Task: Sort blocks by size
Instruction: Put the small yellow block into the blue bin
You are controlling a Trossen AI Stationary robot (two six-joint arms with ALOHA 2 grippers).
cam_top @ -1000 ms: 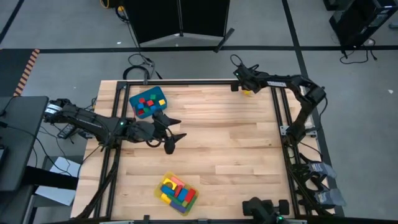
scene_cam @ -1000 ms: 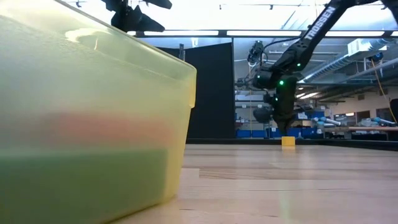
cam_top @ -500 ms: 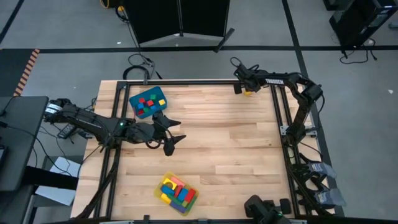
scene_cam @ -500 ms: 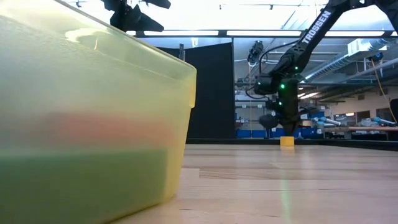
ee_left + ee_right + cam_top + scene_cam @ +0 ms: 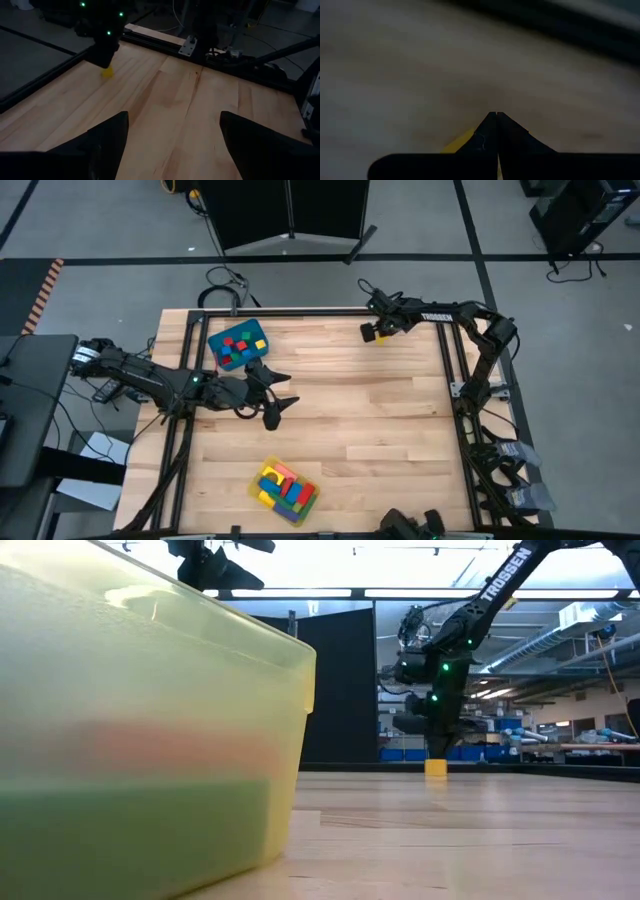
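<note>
The pale wooden counter (image 5: 350, 410) fills the middle of the high view. At its lower centre sits a translucent yellow plastic tray (image 5: 288, 490) of mixed blocks; at upper left, a blue bin (image 5: 238, 348) of small cubes. The left hand (image 5: 277, 388) hangs wide open left of centre. The right hand (image 5: 372, 332), fingers pressed together, touches a small yellow cube (image 5: 369, 336) near the upper edge.

Both arms (image 5: 150, 380) were dark and slim-jointed, with black cables, small green lights, white TROSSEN lettering on the right arm (image 5: 505, 575), and tapered black fingers (image 5: 107, 137).
</note>
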